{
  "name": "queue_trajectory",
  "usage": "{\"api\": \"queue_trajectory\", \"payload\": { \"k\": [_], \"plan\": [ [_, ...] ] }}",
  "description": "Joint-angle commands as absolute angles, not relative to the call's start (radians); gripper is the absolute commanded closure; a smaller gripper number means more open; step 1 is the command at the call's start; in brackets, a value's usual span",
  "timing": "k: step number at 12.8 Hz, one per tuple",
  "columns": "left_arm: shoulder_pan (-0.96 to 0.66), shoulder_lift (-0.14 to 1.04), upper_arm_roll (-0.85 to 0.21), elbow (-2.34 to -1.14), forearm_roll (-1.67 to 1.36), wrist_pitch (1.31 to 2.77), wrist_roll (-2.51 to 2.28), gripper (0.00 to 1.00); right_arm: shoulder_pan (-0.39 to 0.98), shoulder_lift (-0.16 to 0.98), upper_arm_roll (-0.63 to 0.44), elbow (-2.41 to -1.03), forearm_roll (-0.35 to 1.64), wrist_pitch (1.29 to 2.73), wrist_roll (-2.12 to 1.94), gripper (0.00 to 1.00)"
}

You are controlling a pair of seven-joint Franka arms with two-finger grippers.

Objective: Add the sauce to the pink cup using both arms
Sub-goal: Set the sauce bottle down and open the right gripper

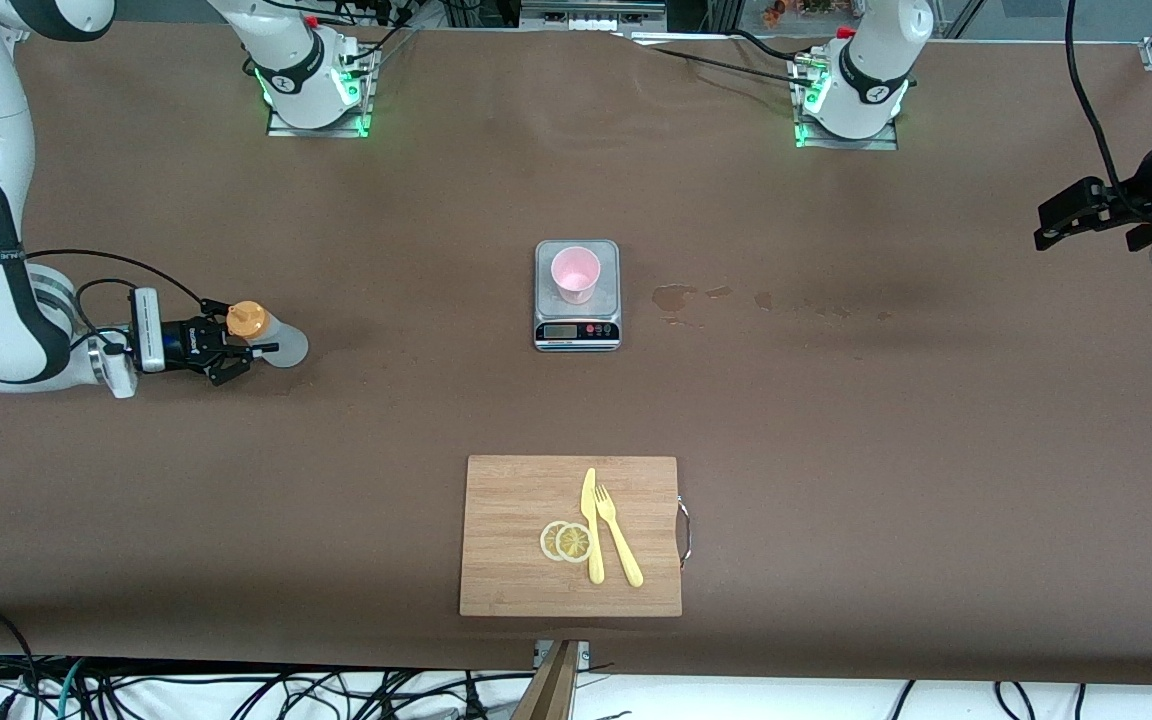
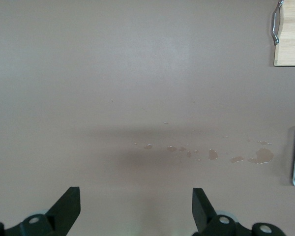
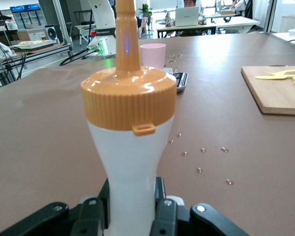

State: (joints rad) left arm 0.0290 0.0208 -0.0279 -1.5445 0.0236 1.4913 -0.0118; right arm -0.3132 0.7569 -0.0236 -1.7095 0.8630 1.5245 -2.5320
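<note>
The sauce bottle (image 1: 276, 345) is whitish with an orange nozzle cap (image 3: 129, 101). It stands upright toward the right arm's end of the table. My right gripper (image 1: 239, 352) is shut on its narrow waist, one finger on each side (image 3: 132, 201). The pink cup (image 1: 575, 272) sits on a small kitchen scale (image 1: 577, 330) at the table's middle, and shows past the bottle's nozzle in the right wrist view (image 3: 152, 53). My left gripper (image 1: 1048, 226) hangs open and empty above the left arm's end of the table (image 2: 135, 196), where that arm waits.
A wooden cutting board (image 1: 516, 545) with a yellow knife (image 1: 591, 525), fork (image 1: 619, 540) and lemon slices (image 1: 566, 541) lies nearer to the front camera than the scale. Wet spots (image 1: 676, 297) mark the cloth beside the scale, toward the left arm's end.
</note>
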Motion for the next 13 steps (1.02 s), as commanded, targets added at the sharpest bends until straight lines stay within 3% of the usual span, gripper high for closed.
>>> {"api": "queue_trajectory", "payload": {
  "k": [1,4,5,6,7,13],
  "plan": [
    [0.032,0.031,-0.032,-1.519,0.029,1.473,0.005,0.00,-0.322,0.796,-0.037,-1.692,0.926,1.486,-2.586,0.82],
    [0.032,0.031,-0.032,-1.519,0.029,1.473,0.006,0.00,-0.322,0.807,-0.040,-1.690,0.928,1.486,-2.591,0.79],
    [0.032,0.031,-0.032,-1.519,0.029,1.473,0.005,0.00,-0.321,0.807,-0.043,-1.690,0.928,1.488,-2.589,0.72],
    [0.032,0.031,-0.032,-1.519,0.029,1.473,0.005,0.00,-0.321,0.807,-0.043,-1.690,0.928,1.488,-2.591,0.39],
    [0.032,0.031,-0.032,-1.519,0.029,1.473,0.005,0.00,-0.321,0.807,-0.044,-1.690,0.927,1.488,-2.591,0.00],
    [0.032,0.031,-0.032,-1.519,0.029,1.473,0.005,0.00,-0.321,0.796,-0.095,-1.683,0.862,1.465,-2.594,0.00]
  ]
}}
